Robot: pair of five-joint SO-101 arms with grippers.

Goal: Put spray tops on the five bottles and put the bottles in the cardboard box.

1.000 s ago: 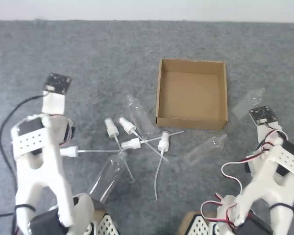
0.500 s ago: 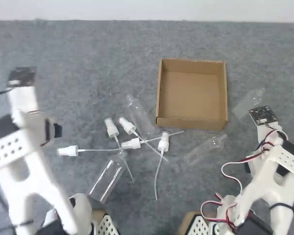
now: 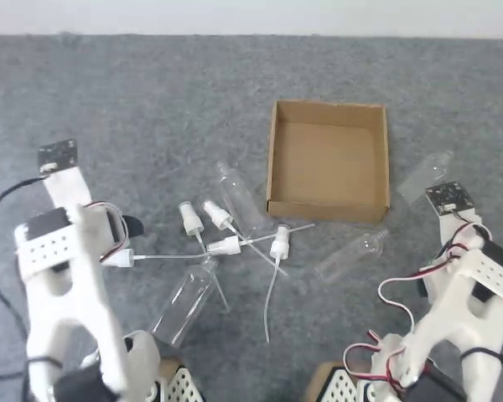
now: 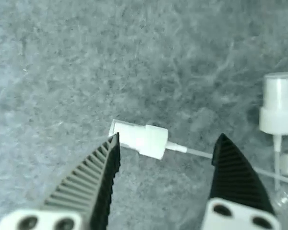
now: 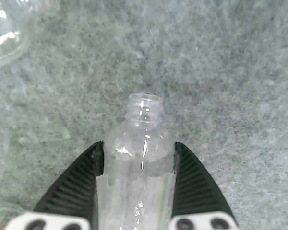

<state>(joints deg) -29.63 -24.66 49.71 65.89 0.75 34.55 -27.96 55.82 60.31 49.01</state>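
Observation:
A white spray top with a thin tube lies on the grey carpet between the fingers of my open left gripper, which hangs just above it. From above, that spray top lies beside the left arm. My right gripper is shut on a clear bottle with a bare neck, held over the carpet. Several more spray tops lie mid-table with clear bottles among them. The cardboard box stands empty behind them.
One clear bottle lies right of the box, close to the right arm. Another bottle lies in front of the box. Long dip tubes cross each other around the spray tops. Bare carpet stretches along the far side.
The left arm swung out to the left, then came back and settled over the leftmost spray top. The right arm and its bottle stayed put.

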